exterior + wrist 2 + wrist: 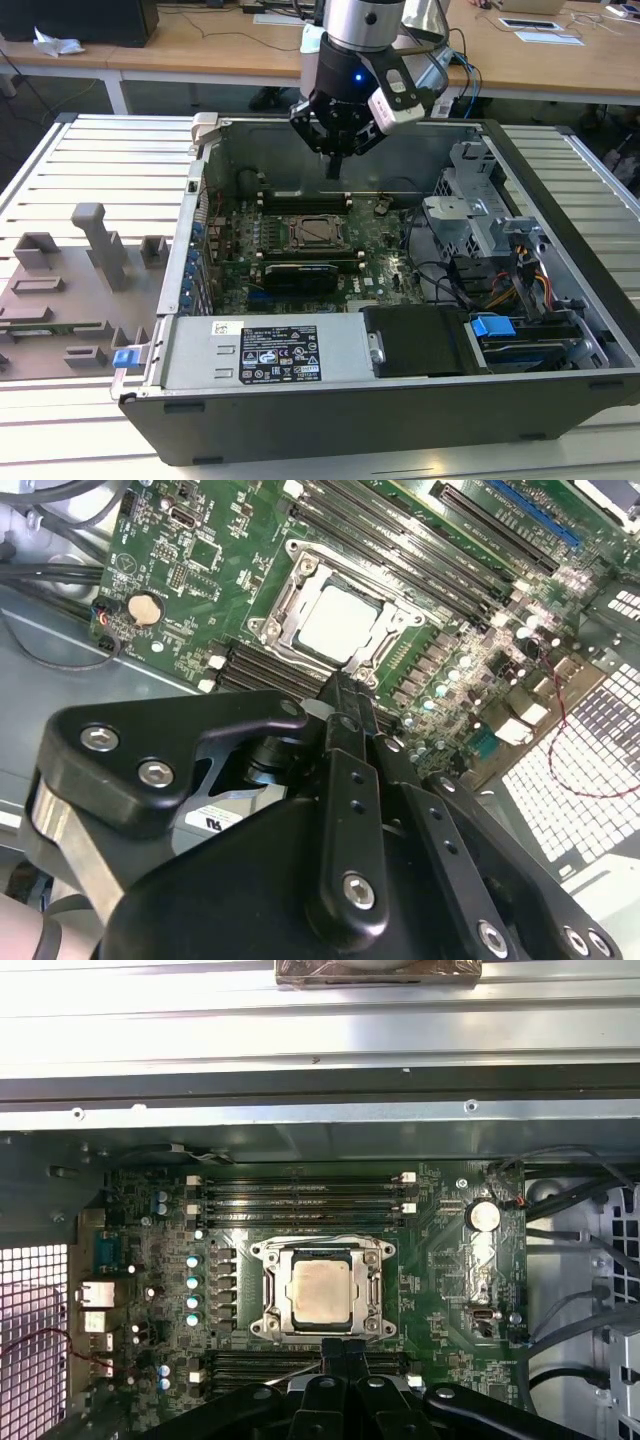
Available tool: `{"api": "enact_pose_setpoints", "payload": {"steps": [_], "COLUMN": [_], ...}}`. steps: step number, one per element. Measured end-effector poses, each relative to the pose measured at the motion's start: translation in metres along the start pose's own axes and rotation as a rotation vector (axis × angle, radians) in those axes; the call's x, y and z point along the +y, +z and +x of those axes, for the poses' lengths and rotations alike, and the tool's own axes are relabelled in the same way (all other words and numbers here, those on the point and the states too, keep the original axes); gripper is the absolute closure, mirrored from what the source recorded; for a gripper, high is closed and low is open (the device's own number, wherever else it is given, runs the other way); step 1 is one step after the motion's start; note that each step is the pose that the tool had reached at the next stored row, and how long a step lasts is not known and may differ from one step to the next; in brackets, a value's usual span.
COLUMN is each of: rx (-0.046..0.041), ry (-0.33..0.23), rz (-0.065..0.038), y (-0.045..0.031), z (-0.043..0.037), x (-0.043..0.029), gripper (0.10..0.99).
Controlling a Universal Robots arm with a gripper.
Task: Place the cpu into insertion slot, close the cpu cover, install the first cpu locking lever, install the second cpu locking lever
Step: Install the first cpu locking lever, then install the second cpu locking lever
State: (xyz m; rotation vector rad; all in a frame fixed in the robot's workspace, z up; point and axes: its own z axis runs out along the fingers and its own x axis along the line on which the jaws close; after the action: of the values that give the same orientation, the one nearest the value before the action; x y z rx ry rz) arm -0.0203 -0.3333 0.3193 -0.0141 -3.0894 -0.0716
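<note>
The cpu (322, 1292) lies flat in the insertion slot (267, 1298) on the green board (440, 1290), shiny side up, its edges lined up with the slot's edges. The grey cpu cover (323, 1251) is down around it like a frame. The hand (336, 158) hangs above the board inside the computer case (330, 410), pointing down, fingers pressed together and holding nothing.
</note>
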Motion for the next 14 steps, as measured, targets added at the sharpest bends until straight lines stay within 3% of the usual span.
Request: {"api": "enact_pose_setpoints", "payload": {"steps": [14], "rx": [0.0000], "ry": [0.000], "rz": [0.000], "y": [-0.0007], "z": [0.0000], "x": [0.0000], "gripper": [0.980]}}
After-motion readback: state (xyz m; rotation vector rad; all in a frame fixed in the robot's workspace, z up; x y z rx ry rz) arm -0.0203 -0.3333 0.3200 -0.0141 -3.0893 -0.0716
